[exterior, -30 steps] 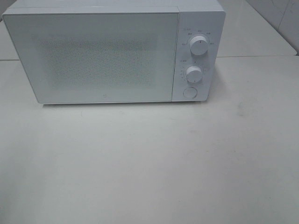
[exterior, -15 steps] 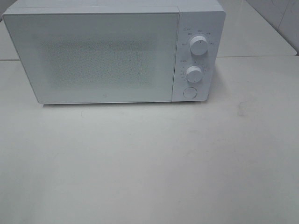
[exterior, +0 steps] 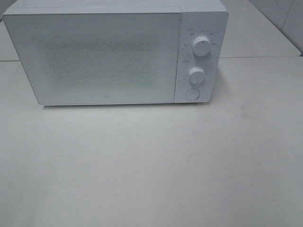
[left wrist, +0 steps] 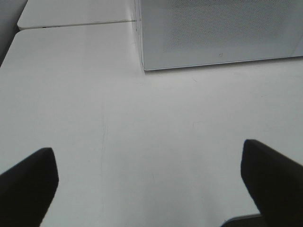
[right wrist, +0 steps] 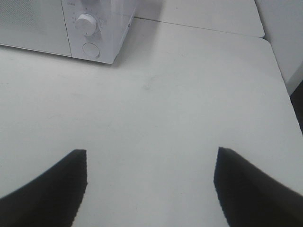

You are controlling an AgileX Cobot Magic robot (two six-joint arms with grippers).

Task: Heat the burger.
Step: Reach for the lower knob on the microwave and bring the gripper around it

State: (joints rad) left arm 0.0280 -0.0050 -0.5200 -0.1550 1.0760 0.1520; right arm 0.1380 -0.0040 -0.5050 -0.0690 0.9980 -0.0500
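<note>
The burger is out of view in every frame. A white microwave [exterior: 113, 52] stands at the back of the white table with its door shut; it has two round knobs [exterior: 201, 46] and a round button [exterior: 192, 93] on its right panel. Its front corner shows in the left wrist view [left wrist: 218, 33] and its knob panel in the right wrist view [right wrist: 90, 28]. My left gripper [left wrist: 149, 179] is open and empty above bare table. My right gripper [right wrist: 149, 182] is open and empty above bare table. Neither gripper shows in the exterior high view.
The white table [exterior: 151, 165] spreads in front of the microwave. A seam runs between table panels behind it [exterior: 260, 57]. The table's right edge shows in the right wrist view [right wrist: 281, 80], and its left corner in the left wrist view [left wrist: 14, 40].
</note>
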